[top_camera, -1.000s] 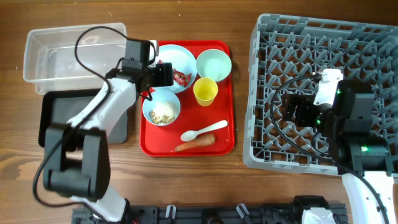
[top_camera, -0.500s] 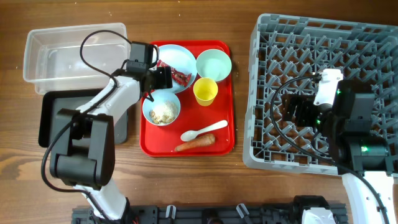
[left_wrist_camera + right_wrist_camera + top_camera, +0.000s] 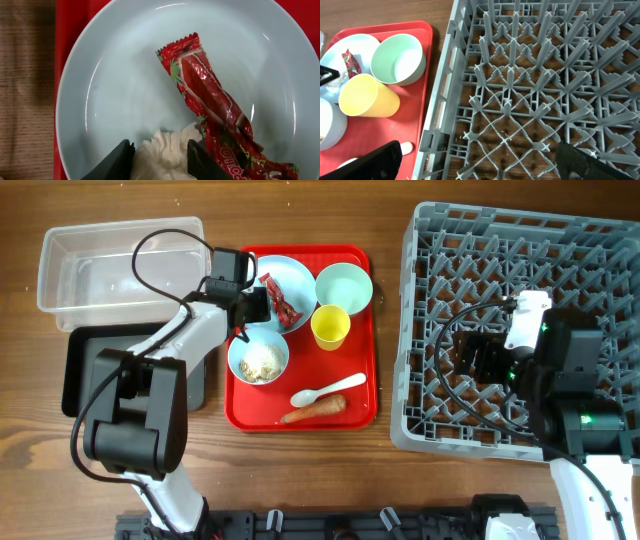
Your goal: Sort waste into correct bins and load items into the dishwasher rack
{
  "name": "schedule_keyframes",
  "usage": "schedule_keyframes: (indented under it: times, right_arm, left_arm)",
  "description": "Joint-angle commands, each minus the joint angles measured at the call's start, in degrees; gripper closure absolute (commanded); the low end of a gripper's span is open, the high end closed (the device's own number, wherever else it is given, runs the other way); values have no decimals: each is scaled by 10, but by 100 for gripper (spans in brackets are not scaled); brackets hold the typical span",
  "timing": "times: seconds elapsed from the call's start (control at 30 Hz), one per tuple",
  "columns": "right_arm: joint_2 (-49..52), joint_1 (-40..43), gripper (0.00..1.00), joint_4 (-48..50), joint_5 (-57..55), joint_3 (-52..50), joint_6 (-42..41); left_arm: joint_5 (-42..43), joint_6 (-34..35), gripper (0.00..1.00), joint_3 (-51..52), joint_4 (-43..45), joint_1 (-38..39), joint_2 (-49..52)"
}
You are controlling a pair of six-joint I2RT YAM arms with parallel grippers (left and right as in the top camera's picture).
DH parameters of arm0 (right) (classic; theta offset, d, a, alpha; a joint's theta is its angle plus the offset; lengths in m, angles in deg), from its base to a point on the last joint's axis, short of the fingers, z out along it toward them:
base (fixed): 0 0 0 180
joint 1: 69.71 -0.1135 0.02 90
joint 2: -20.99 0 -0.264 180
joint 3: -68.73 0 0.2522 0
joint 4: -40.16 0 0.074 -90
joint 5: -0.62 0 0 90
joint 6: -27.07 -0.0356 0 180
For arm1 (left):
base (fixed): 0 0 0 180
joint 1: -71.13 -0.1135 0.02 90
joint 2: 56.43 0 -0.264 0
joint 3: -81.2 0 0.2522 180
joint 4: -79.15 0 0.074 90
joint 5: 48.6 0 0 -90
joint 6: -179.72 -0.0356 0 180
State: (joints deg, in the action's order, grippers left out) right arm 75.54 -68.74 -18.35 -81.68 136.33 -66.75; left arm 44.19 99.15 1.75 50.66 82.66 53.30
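**Paper wad being gripped on the plate by the left gripper**

The left gripper (image 3: 160,161) is being held low over the near-left part of the pale blue plate (image 3: 115,85). A white crumpled paper wad (image 3: 165,152) is being pinched between its two dark fingers (image 3: 119,161), both of which are touching the wad. Whether the wad is being lifted off the plate cannot be told. The red wrapper (image 3: 207,97) is lying diagonally across the plate, its lower end just beside the wad.

The plate is being carried by the red tray (image 3: 357,365), along with an empty bowl (image 3: 344,283), the yellow cup (image 3: 331,327) and a second bowl (image 3: 240,352) in which the beige crumbs (image 3: 260,362) are sitting. The white spoon (image 3: 325,391) and the carrot piece (image 3: 313,411) are lying side by side near the tray's front edge.

The clear tub (image 3: 100,270) and the black tray (image 3: 85,370) are standing left of the red tray, with the black tray partly covered by the left arm.

The right gripper (image 3: 470,355) is being held above the grey dishwasher rack (image 3: 520,250) with its fingers spread wide and nothing between them.
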Motion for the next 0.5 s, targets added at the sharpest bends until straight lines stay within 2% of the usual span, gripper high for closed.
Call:
schedule_keyframes:
  times: [0.0,0.07,0.13,0.33,0.47]
  right_arm:
    - [1,2,0,3,9,13,-7]
    - [1,2,0,3,9,13,-7]
    - [1,2,0,3,9,13,-7]
    - [1,2,0,3,9,13,-7]
    - [1,2,0,3,9,13,-7]
  left_arm:
    - [-10,0,77,-5,2,0,9]
    - [-10,0,88,-5,2,0,8]
    - [-10,0,94,-5,2,0,6]
    - [-22,0,96,-23,2,-1,-43]
    - [-107,0,95,-43,6,-1,-110]
